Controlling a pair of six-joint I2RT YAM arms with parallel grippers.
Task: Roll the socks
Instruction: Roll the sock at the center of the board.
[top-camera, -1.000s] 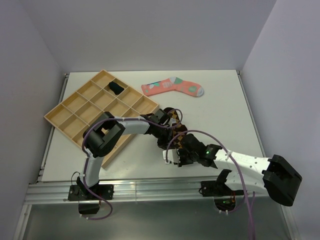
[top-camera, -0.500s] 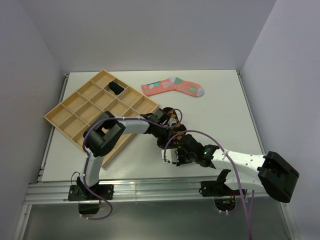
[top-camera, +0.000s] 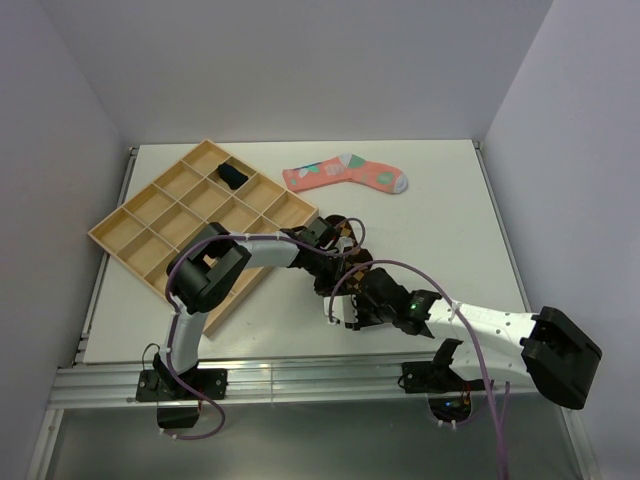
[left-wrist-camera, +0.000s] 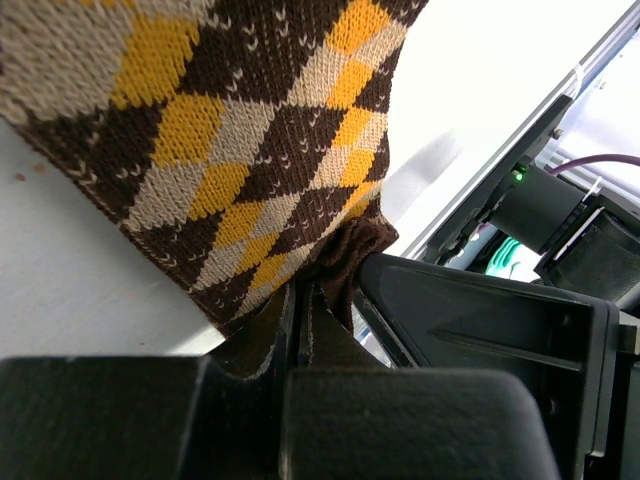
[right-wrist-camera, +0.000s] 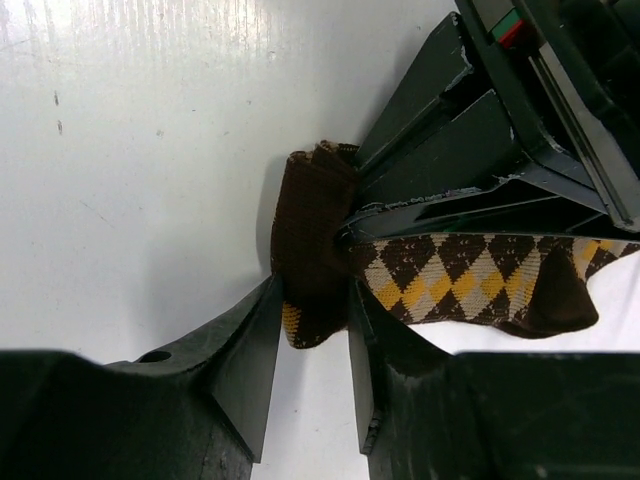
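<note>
The brown-and-orange diamond-patterned sock (top-camera: 348, 238) lies in the middle of the table, one end folded into a dark brown roll (right-wrist-camera: 315, 240). My left gripper (left-wrist-camera: 300, 295) is shut on the sock's edge (left-wrist-camera: 250, 130) beside that roll. My right gripper (right-wrist-camera: 312, 310) meets it from the near side. Its jaws stand apart with the rolled end between them, the fabric filling the gap. In the top view both grippers (top-camera: 335, 275) (top-camera: 352, 303) hide most of this sock. The pink sock (top-camera: 345, 175) lies flat at the back. A dark navy sock (top-camera: 232, 177) sits in a tray compartment.
A wooden tray (top-camera: 105, 238) with several compartments lies slanted on the left half of the table, close to the left arm. Both arms cross the near middle of the table. The left gripper's black body (right-wrist-camera: 450, 160) fills the top right of the right wrist view.
My right gripper's jaws have widened around the rolled end of the sock. The left gripper stays shut on the sock, and both arms have hardly moved.
</note>
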